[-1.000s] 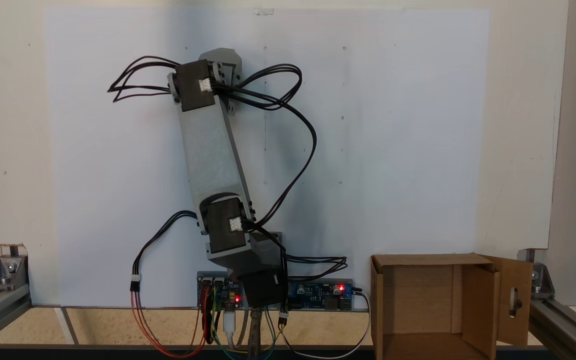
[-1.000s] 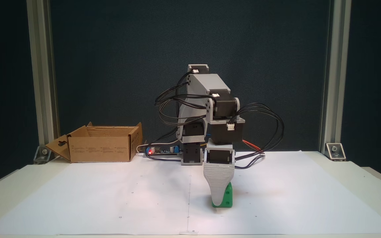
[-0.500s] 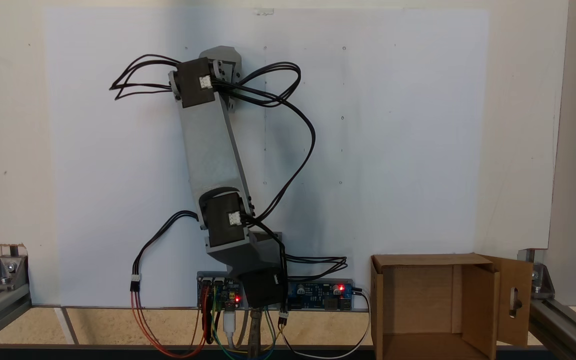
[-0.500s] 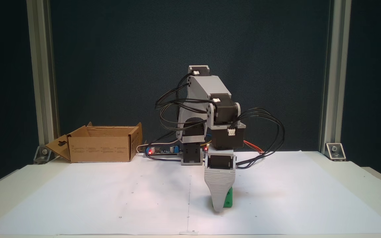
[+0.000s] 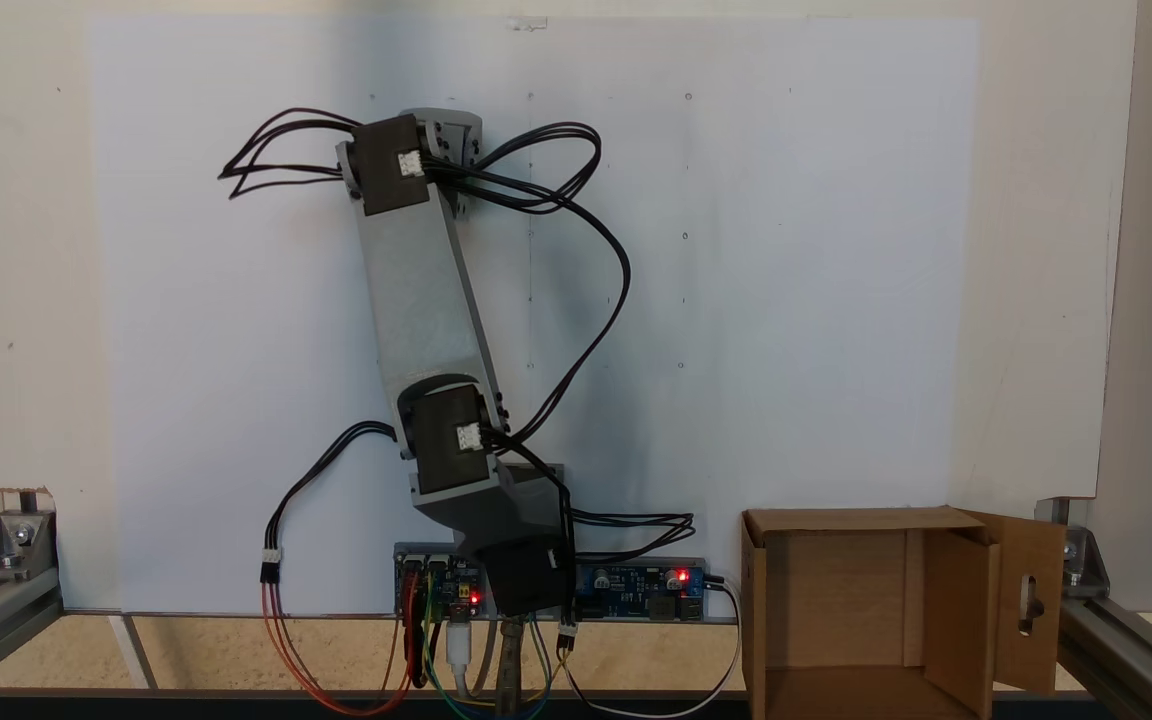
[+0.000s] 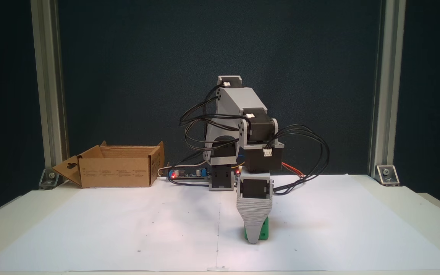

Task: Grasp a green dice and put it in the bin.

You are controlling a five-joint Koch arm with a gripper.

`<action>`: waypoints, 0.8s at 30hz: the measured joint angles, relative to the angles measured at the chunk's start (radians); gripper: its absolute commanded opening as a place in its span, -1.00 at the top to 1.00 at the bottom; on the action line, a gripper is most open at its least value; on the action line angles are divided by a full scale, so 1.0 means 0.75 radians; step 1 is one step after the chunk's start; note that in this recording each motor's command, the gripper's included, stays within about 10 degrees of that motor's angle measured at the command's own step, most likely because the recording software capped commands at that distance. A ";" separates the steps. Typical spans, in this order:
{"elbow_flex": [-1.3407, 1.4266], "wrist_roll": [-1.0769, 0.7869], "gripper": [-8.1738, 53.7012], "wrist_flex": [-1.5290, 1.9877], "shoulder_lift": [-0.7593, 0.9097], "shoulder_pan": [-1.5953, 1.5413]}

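Note:
The green dice (image 6: 264, 231) sits on the white paper near the front of the table. My gripper (image 6: 253, 239) points straight down at it. Its grey ribbed front jaw covers the middle of the dice, and green shows on both sides of the tip. The other jaw is hidden behind, so whether the gripper is open or shut does not show. From above, the arm's wrist (image 5: 391, 178) hides the dice. The bin (image 6: 115, 172) is an open brown cardboard box at the back left, far from the gripper. In the view from above the bin (image 5: 836, 520) is at the bottom right.
The arm's base and circuit boards (image 5: 636, 585) stand beside the bin, with black cables (image 6: 311, 152) looping out from the arm. Aluminium frame posts (image 6: 384, 88) stand at the table's back corners. White paper (image 6: 128, 229) covers the table.
The gripper has come down a little and shifted slightly right in the front view. Its jaw now stands across the middle of the dice rather than beside its left part.

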 measured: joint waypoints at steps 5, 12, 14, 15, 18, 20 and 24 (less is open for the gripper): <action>0.006 0.000 0.36 -0.006 0.000 0.000; 0.106 0.002 0.36 -0.014 0.037 0.012; 0.194 0.006 0.36 -0.008 0.133 0.014; 0.235 0.010 0.36 0.006 0.186 0.014; 0.270 0.010 0.36 0.063 0.393 0.020; 0.272 0.010 0.36 0.127 0.544 0.033; 0.272 0.010 0.36 0.200 0.857 0.090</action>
